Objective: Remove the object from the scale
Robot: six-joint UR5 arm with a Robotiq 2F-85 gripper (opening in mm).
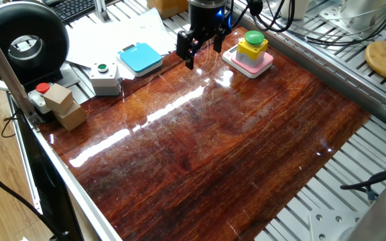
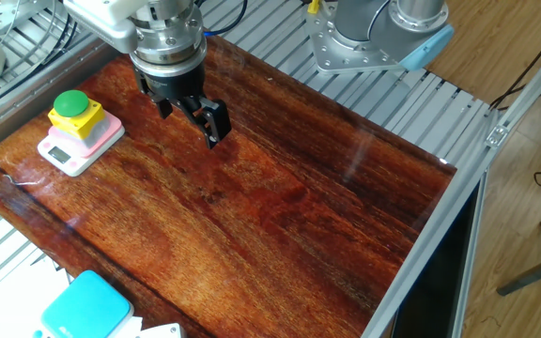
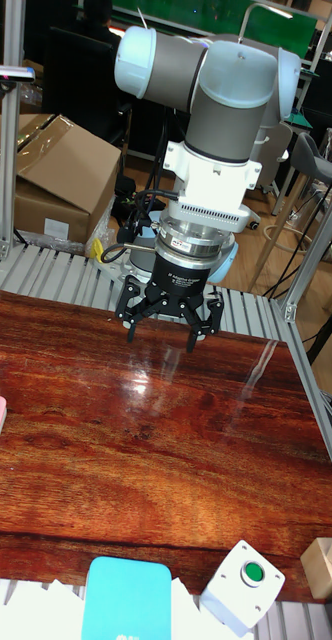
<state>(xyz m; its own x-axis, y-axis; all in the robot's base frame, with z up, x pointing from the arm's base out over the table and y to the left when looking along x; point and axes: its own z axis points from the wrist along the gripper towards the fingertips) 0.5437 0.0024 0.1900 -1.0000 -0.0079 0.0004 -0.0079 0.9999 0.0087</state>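
One fixed view, the object [image 1: 252, 44]: I see the yellow box with the green dome button in the upper right of the frame, sitting upright on the scale [image 1: 265, 65].
Where it sits: in the other fixed view it is at the upper left, set toward the back of the pink pad, with the white readout end bare in front.
How it will handle: I judge it a rigid plastic shell, light and not fragile. The dome is rounded and probably slippery, and it may give if pressed.
Where I would hold it: on two opposite flat yellow sides, below the dome and above the grey base, then lift straight up so the pad does not drag along.
Gripper [image 1: 203, 53]: the fingers are spread apart with nothing between them. It hangs above the wood just left of the box and touches neither box nor pad.
Table [image 1: 213, 154]: glossy dark wood, bare across the middle and lower part of the frame, so I have plenty of room to set the box down.
Light-blue pad [image 1: 140, 58]: upper left of centre, on the far side of the gripper from the box.
Pale grey box [image 1: 104, 77]: a small green button on top, beside the blue pad at the table's left edge.
Red-button box [image 1: 42, 94]: far left, next to two brown blocks.
In the way: I see nothing between the fingers and the box. The cables above it in the upper right are the only thing to mind on the lift.
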